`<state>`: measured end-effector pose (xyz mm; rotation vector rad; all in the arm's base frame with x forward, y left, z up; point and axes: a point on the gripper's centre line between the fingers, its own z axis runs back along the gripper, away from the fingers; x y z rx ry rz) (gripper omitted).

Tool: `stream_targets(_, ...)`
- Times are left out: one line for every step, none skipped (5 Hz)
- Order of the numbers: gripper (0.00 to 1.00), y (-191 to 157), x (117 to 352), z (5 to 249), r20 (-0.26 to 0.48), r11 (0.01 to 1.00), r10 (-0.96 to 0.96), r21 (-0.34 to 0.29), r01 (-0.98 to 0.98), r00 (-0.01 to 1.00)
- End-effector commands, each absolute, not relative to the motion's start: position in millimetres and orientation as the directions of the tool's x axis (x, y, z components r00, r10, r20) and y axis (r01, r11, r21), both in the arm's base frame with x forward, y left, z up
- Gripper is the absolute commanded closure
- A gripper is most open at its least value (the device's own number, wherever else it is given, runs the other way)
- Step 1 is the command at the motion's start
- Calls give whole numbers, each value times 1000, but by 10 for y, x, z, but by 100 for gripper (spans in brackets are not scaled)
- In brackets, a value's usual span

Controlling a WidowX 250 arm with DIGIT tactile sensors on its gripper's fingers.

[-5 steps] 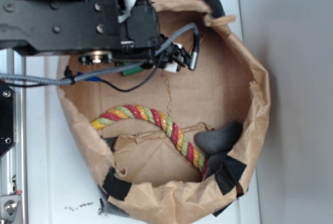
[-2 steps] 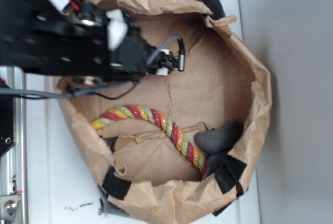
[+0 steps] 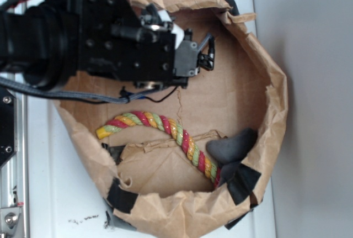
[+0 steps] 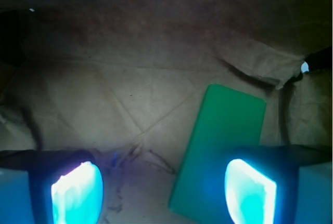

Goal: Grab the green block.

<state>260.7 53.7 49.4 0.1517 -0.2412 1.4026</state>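
With its fingers apart, the end effector (image 4: 164, 187) hung over the bag (image 3: 273, 100) floor, the green block (image 4: 221, 156) lying skewed just inside its right pad (image 4: 250, 190), which could land on it and shove it aside.

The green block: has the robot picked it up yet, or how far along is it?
Not yet. The gripper is already inside the paper bag, open. The green block lies flat on the bag's floor, partly behind one finger. Left: centre on it, close and lift.
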Motion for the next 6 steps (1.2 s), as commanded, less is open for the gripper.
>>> stream_targets(0, 559, 2759, 718, 266, 118, 958, -30, -993, 106)
stream_targets(0, 536, 2781, 787, 278, 102, 954, 55, -993, 114)
stream_targets(0, 482, 2712, 895, 236, 124, 962, 72, -990, 138)
stream_targets(0, 454, 2680, 882, 196, 129, 971, 67, -989, 140)
stream_targets(0, 499, 2652, 775, 137, 161, 977, 17, -987, 162)
stream_targets(0, 523, 2699, 646, 128, 139, 982, 23, -990, 141)
